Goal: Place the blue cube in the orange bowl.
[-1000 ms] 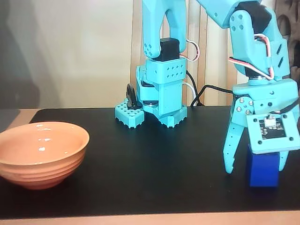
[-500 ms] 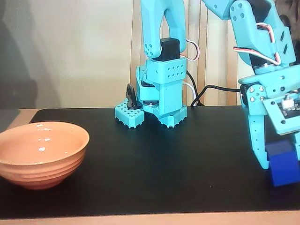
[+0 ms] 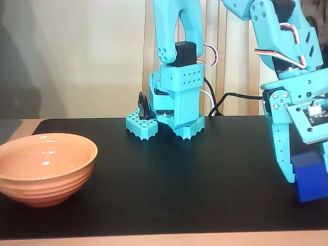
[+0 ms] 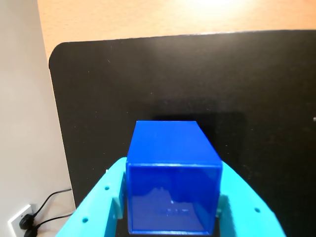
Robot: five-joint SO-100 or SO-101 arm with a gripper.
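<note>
The blue cube (image 3: 310, 176) is at the far right of the fixed view, gripped between the turquoise fingers of my gripper (image 3: 307, 179), just above the black mat. Only the left finger (image 3: 283, 154) shows there; the other is cut off by the frame edge. In the wrist view the blue cube (image 4: 170, 143) fills the space between both fingers of the gripper (image 4: 173, 168), which is shut on it, with a dark shadow on the mat beyond. The orange bowl (image 3: 46, 166) sits empty at the far left of the fixed view, far from the gripper.
The arm's turquoise base (image 3: 174, 102) stands at the back centre of the black mat (image 3: 179, 174), with cables behind it. In the wrist view the mat's rounded corner (image 4: 61, 52) borders a wooden tabletop and a pale floor with a cable.
Over the last second the gripper swung right with the blue cube and closed tighter around it. In the last half second the cube rose very slightly.
</note>
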